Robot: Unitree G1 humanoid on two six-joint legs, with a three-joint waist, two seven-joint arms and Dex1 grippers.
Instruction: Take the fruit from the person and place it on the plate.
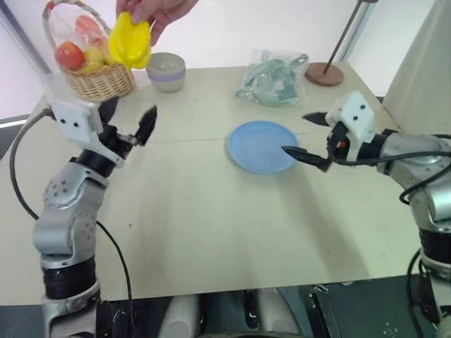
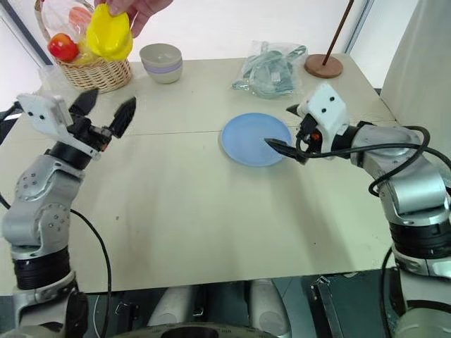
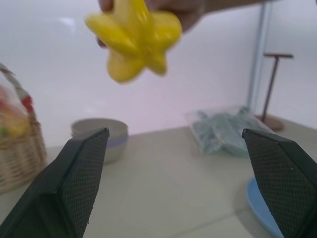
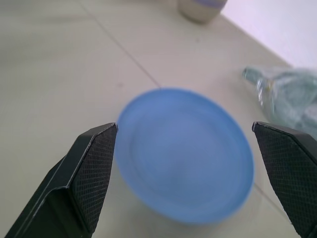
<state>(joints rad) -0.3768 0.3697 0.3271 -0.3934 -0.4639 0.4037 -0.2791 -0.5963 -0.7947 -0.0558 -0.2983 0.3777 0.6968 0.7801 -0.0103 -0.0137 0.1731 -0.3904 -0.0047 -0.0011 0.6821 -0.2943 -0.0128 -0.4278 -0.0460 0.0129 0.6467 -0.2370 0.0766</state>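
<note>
Fruit offered at upper left
A hand point(image 2: 139, 10) holds the fruit point(image 2: 109, 33) above the open left gripper point(image 2: 106, 110); the plate point(image 2: 255, 139) lies mid-bench.

We see the person's hand point(image 1: 158, 12) cut off at the top edge, fingers partly hidden behind the fruit point(image 1: 130, 42). The clear bag point(image 1: 273, 77) holds greenish contents we cannot identify, perhaps packets.

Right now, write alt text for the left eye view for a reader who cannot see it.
A person's hand holds a yellow fruit above the table's far left corner, just above the open left pincer. The open right pincer hovers beside an empty blue plate mid-table; a wicker basket, a bowl and a plastic bag sit behind.
</note>
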